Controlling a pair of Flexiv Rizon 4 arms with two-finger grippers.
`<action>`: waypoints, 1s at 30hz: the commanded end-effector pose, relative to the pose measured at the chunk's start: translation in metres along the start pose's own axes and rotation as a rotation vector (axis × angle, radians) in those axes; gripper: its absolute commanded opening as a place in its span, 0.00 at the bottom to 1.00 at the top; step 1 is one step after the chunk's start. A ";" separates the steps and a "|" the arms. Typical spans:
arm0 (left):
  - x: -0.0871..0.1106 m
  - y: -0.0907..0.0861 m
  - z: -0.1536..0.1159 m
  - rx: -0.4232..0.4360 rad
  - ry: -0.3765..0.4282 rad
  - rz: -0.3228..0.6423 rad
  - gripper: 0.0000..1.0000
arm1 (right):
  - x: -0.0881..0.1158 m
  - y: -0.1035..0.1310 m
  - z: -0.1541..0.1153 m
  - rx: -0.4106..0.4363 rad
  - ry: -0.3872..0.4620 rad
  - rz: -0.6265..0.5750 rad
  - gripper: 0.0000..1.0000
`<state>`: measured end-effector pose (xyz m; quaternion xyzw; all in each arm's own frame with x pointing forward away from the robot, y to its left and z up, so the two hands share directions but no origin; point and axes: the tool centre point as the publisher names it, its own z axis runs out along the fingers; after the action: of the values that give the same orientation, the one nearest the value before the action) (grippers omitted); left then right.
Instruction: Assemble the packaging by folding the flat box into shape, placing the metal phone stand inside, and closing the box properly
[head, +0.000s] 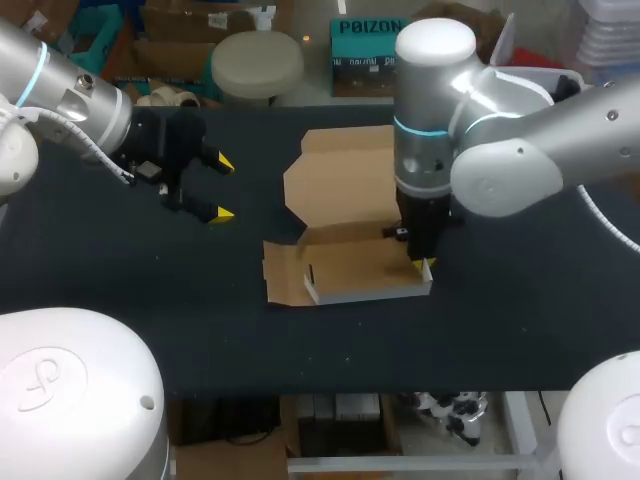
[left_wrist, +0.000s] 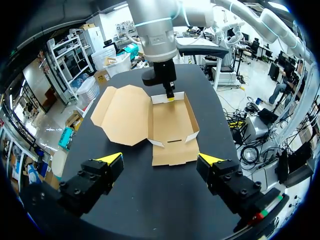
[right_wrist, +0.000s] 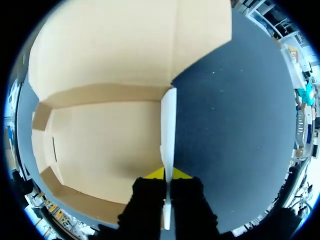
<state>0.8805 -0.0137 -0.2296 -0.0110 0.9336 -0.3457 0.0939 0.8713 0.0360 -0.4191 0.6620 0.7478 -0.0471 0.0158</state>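
Note:
The brown cardboard box (head: 350, 268) lies half folded in the middle of the black table, its walls partly raised and its wide lid (head: 340, 175) flat behind it. My right gripper (head: 423, 265) points straight down, shut on the box's right side wall (right_wrist: 168, 125); the wall's thin white edge runs ahead from between the yellow tips of that gripper (right_wrist: 168, 174). My left gripper (head: 222, 187) hovers open to the left of the box, apart from it. In the left wrist view its own gripper (left_wrist: 161, 159) faces the box (left_wrist: 172, 127) and the right gripper (left_wrist: 170, 96). No phone stand is in sight.
Bare black table (head: 150, 290) surrounds the box on the left, front and right. The box's left end flap (head: 282, 272) lies flat on the table toward my left gripper.

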 end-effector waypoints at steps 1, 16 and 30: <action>-0.001 -0.001 -0.001 -0.006 0.005 -0.001 1.00 | 0.002 0.002 0.005 0.001 -0.083 0.010 0.00; -0.001 -0.001 -0.001 -0.006 0.005 -0.001 1.00 | -0.006 0.010 0.001 -0.005 -0.360 0.135 0.00; -0.001 -0.001 -0.001 -0.006 0.005 -0.001 1.00 | -0.005 0.003 -0.006 -0.085 -0.151 0.099 0.00</action>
<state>0.8805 -0.0137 -0.2295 -0.0110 0.9336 -0.3457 0.0939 0.8833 0.0412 -0.4149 0.6939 0.6987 -0.1127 0.1324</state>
